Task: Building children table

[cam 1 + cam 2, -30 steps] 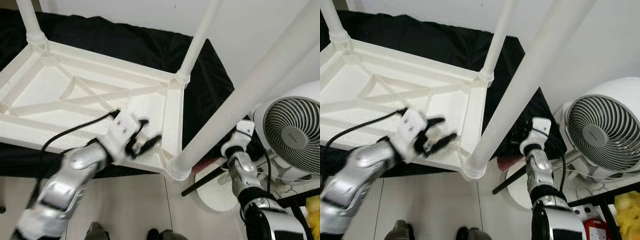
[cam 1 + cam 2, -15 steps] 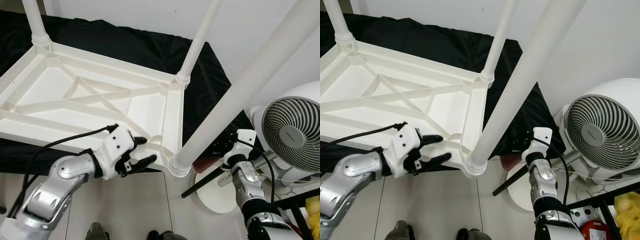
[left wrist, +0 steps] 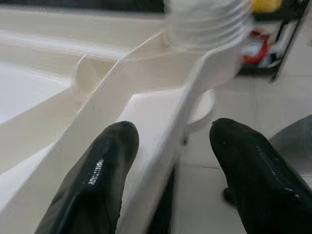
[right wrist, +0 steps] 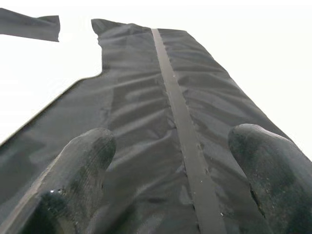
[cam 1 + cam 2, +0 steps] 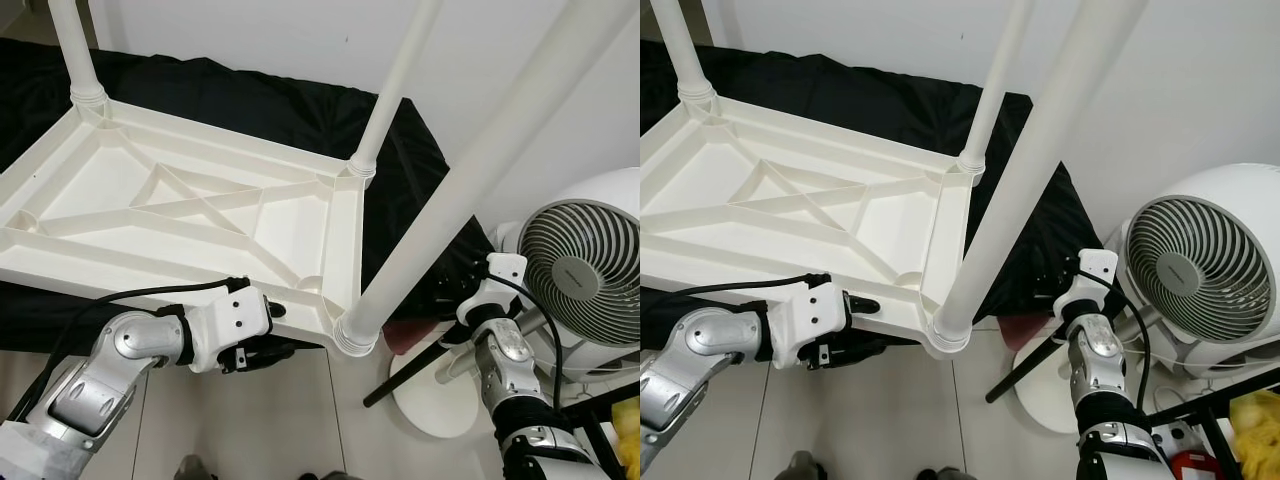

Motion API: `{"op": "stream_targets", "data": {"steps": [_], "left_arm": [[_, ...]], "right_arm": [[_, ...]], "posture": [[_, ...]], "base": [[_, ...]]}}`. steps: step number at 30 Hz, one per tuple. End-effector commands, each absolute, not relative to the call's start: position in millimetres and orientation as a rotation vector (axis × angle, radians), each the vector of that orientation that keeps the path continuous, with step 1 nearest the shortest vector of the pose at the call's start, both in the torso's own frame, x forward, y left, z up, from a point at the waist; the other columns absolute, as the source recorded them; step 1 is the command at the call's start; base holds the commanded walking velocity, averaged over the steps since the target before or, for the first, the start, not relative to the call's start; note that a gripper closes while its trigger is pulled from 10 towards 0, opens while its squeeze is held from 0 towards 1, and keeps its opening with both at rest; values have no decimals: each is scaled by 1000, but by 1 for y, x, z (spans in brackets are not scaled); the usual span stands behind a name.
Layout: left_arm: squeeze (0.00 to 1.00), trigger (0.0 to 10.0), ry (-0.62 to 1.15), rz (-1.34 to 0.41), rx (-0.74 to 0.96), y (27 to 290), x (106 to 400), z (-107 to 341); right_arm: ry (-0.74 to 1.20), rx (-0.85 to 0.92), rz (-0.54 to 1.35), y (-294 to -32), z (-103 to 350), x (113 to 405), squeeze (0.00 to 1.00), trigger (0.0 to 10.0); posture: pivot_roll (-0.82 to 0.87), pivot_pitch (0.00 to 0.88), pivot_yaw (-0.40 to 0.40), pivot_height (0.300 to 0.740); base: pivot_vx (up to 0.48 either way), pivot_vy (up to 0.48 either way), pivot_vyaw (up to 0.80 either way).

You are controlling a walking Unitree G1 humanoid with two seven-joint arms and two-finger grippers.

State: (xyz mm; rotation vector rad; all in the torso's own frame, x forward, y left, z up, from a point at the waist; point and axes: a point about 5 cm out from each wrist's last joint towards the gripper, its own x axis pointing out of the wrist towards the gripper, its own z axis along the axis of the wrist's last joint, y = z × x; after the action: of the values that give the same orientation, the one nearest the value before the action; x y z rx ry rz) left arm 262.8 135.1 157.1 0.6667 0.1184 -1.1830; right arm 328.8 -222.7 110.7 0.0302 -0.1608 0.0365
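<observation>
On black cloth (image 5: 300, 100): upturned white children table (image 5: 190, 215), legs up.
Left pincer (image 3: 170, 161): spread, straddling the table's near rim beside corner leg (image 5: 470, 170).
Right pincer (image 4: 170, 161): spread, facing the cloth, near fan (image 5: 580, 265).

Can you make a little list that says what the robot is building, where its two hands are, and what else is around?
being built: white children's table, lying upside down on a black cloth, legs pointing up
near corner leg: standing in its socket at the corner closest to the robot
left gripper: open, one of its fingers on each side of the table's near rim, beside that corner
right gripper: open, held over the black cloth, holding nothing
nearby: white fan on the robot's right
</observation>
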Motion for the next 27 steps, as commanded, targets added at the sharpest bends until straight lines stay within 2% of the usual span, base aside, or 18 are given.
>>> {"op": "stream_targets", "data": {"steps": [1, 13, 17, 22, 27], "left_arm": [[0, 10000, 123, -1087, 697, 138, 273, 150], [0, 10000, 16, -891, 759, 136, 320, 165], [0, 10000, -14, -873, 760, 133, 327, 170], [0, 10000, -65, -823, 686, 116, 345, 179], [0, 10000, -66, -799, 667, 110, 350, 177]], "right_arm": [[-142, 38, 9, -228, 107, 325, 0, 10000], [-150, 73, 41, -219, 105, 321, 0, 10000], [-156, 83, 70, -216, 105, 319, 0, 10000], [-150, 81, 77, -214, 104, 319, 0, 10000], [-153, 81, 77, -213, 105, 319, 0, 10000]], "posture": [[123, 62, -160, 740], [111, 51, -151, 740], [112, 50, -153, 740], [110, 45, -158, 740], [104, 44, -158, 740]], "base": [[0, 0, 0], [0, 0, 0], [0, 0, 0], [0, 0, 0], [0, 0, 0]]}}
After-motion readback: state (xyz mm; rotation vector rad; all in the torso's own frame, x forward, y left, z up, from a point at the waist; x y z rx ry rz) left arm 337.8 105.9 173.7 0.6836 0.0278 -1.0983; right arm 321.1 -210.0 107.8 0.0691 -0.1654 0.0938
